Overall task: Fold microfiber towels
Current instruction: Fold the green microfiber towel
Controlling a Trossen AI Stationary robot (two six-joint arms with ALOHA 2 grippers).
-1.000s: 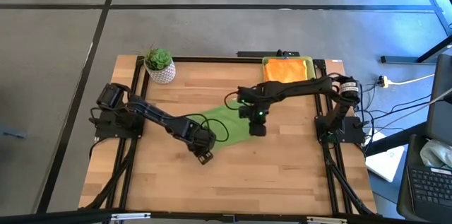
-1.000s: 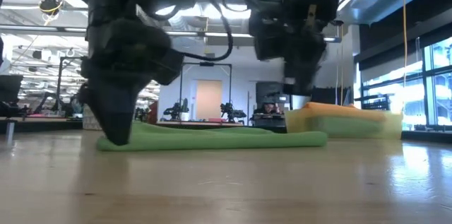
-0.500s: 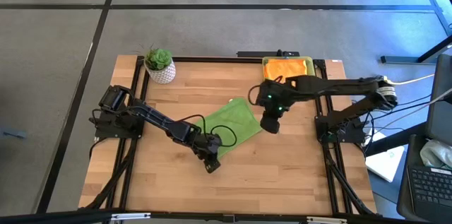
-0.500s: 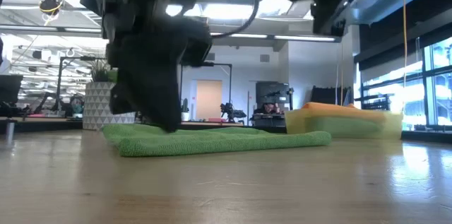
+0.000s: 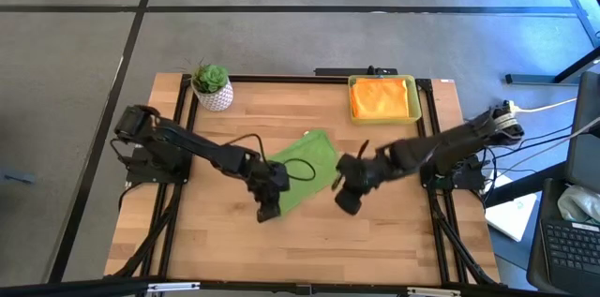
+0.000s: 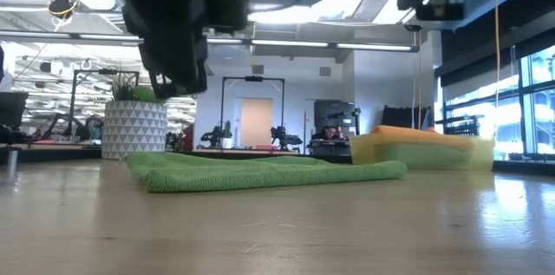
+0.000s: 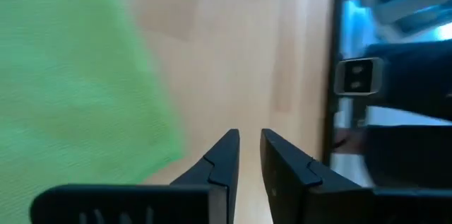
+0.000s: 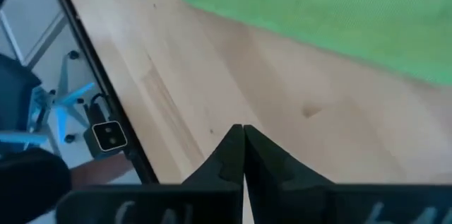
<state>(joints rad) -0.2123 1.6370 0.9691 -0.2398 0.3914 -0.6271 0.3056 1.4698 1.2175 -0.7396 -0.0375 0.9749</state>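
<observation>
High view: lime green towel (image 5: 305, 170), folded flat into a slanted oblong at the middle of the wooden table (image 5: 394, 241). Low view shows it as a low, layered pad with rounded folded edges. Orange towel (image 5: 382, 98) sits folded in the yellow tray (image 5: 413, 100) at the far right corner. Potted plant (image 5: 212, 86) stands at the far left. Left gripper (image 5: 266, 211) hangs over the green towel's near left corner, fingers a narrow gap apart, holding nothing. Right gripper (image 5: 345, 201) hangs just right of the towel, fingers pressed together, empty. Bare wood lies open along the near edge. No legible writing.
</observation>
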